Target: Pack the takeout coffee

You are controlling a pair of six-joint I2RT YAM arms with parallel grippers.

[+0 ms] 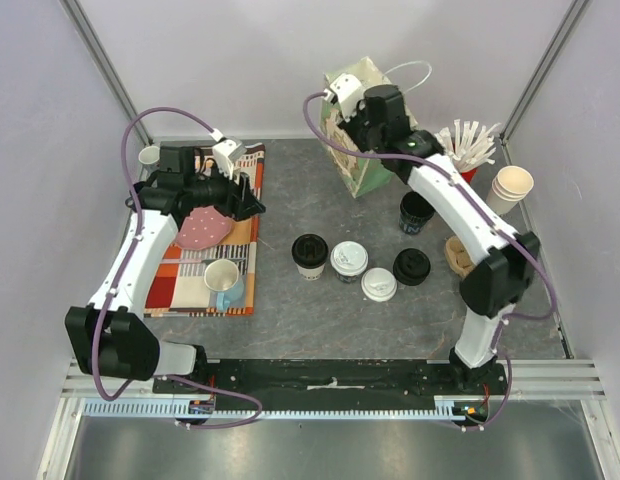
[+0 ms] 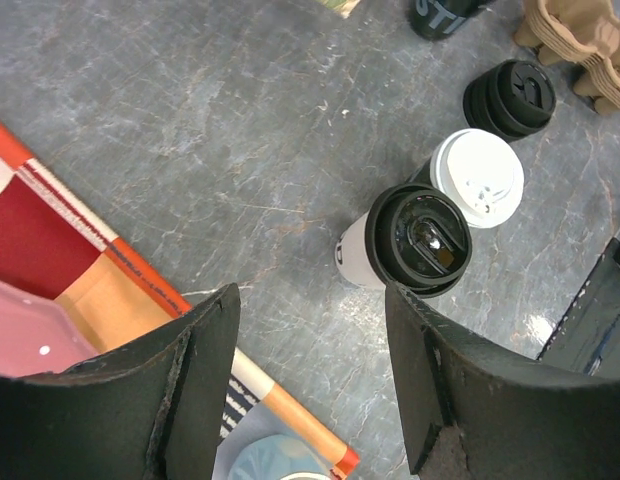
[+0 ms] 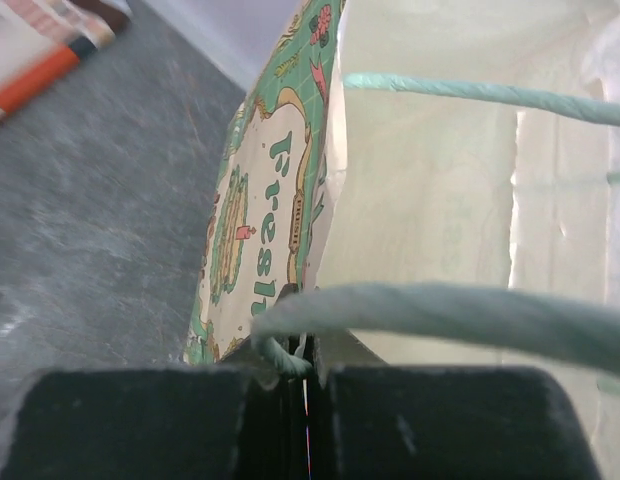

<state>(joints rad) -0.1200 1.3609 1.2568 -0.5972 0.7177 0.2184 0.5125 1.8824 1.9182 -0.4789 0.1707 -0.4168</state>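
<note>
My left gripper (image 1: 252, 203) hangs over the striped mat (image 1: 180, 280), jaws apart and empty. Mid-table, a white-lidded coffee cup and a loose white lid sit unpacked beside a black-lidded cup (image 1: 310, 255). Back right, my right gripper (image 3: 308, 380) is pinched shut on the paper bag's cord handle. Packing looks barely begun.

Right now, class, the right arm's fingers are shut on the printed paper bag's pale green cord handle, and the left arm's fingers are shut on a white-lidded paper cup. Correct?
No. The left arm's fingers stand open, holding nothing; the left wrist view shows the white-lidded paper cup standing apart on the grey table. The right arm's fingers are shut on the pale green cord handle.
</note>
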